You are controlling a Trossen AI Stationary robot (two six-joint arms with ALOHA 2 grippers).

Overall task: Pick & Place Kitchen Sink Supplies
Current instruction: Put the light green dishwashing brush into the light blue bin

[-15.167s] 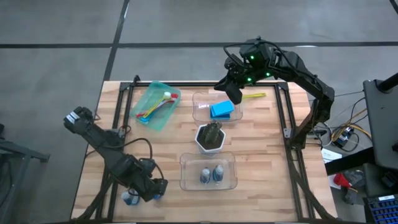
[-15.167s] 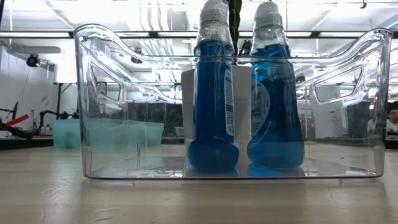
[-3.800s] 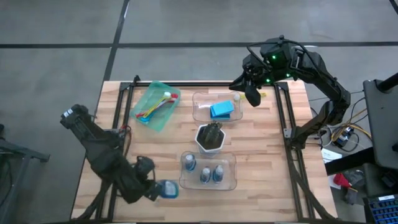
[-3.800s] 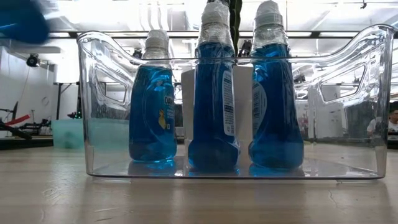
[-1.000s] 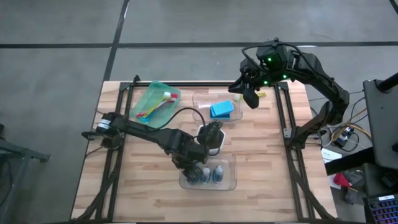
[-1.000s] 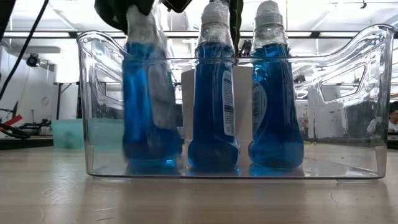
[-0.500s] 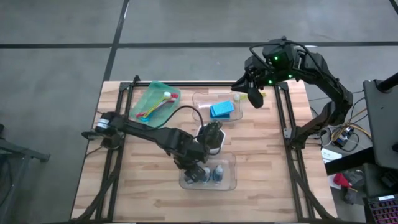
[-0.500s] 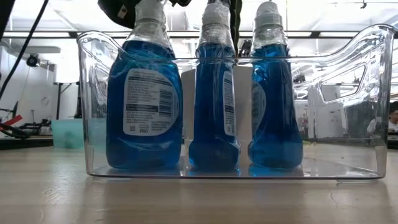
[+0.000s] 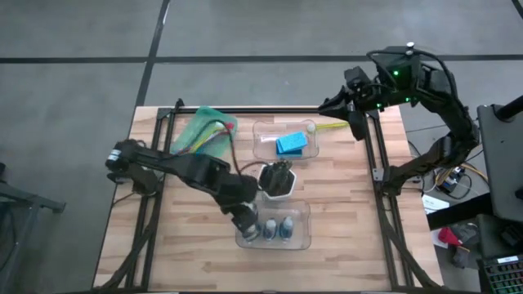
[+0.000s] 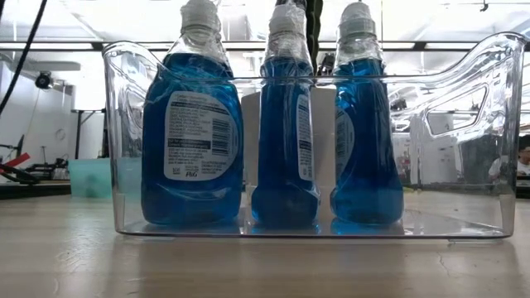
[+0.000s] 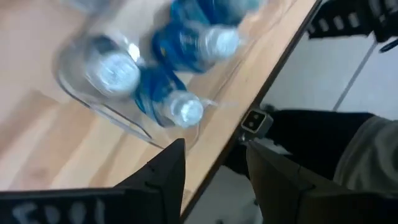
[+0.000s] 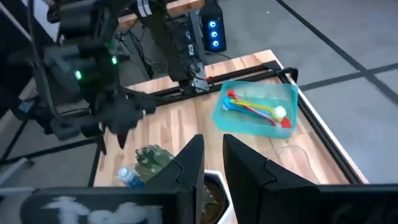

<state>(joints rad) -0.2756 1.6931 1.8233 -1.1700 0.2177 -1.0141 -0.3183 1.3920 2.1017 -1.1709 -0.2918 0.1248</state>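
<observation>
Wooden boards make up our light table top (image 9: 204, 261), and grey floor lies all around it. We see a clear plastic bin (image 9: 274, 224) near the front edge, and three small clear bottles of blue liquid with grey caps (image 10: 286, 124) stand upright in a row inside it, with a fourth behind the left end. Our left gripper (image 9: 248, 219) hangs just above the bottle at the left end of the row, with its dark fingers (image 11: 165, 171) a little way apart and nothing between them. A white six-sided pot with a dark plant (image 9: 277, 180) sits just behind this bin. Farther back, a second clear bin (image 9: 265, 147) holds two flat blue sponges (image 9: 291, 144). A green tray (image 9: 204, 135) at the back left holds thin coloured brushes (image 12: 255, 106). Our right gripper (image 9: 355, 124) floats over the back right corner, its fingers (image 12: 189, 168) close together with a thin gap, holding nothing. A slim yellow brush (image 9: 327, 126) sticks out of the second clear bin near it.
</observation>
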